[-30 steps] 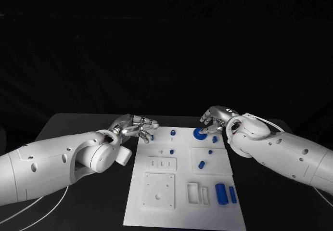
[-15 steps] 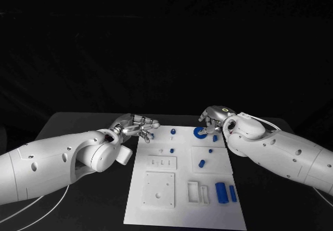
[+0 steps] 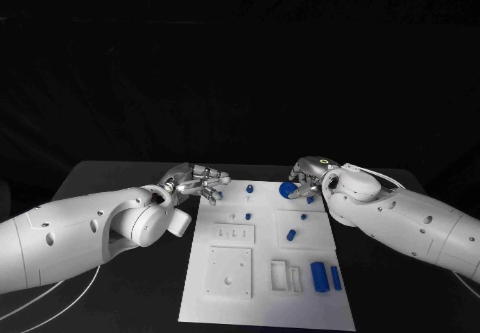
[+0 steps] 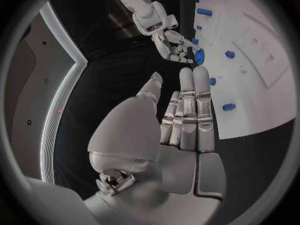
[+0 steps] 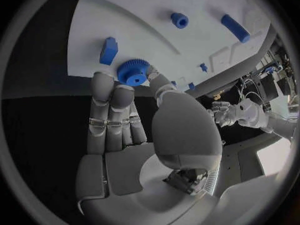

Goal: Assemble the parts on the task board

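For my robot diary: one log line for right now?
right hand: holds blue gear | left hand: open, holding nothing | task board: assembly unfinished

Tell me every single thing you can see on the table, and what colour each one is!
Black table: one, black, under everything.
White flat task board: one, white, in the middle of the table, between the two arms.
Blue toothed gear wheel: one, blue, pinched in the right hand's fingertips at the board's far right part.
Small blue plastic parts: several, blue; two long ones lie side by side at the near right, small ones stand farther up the board.
White raised blocks: a few, white, on the near half of the board.
Left hand: one, silver, at the board's far left corner, fingers apart, holding nothing.
Right hand: one, silver, holding the gear.
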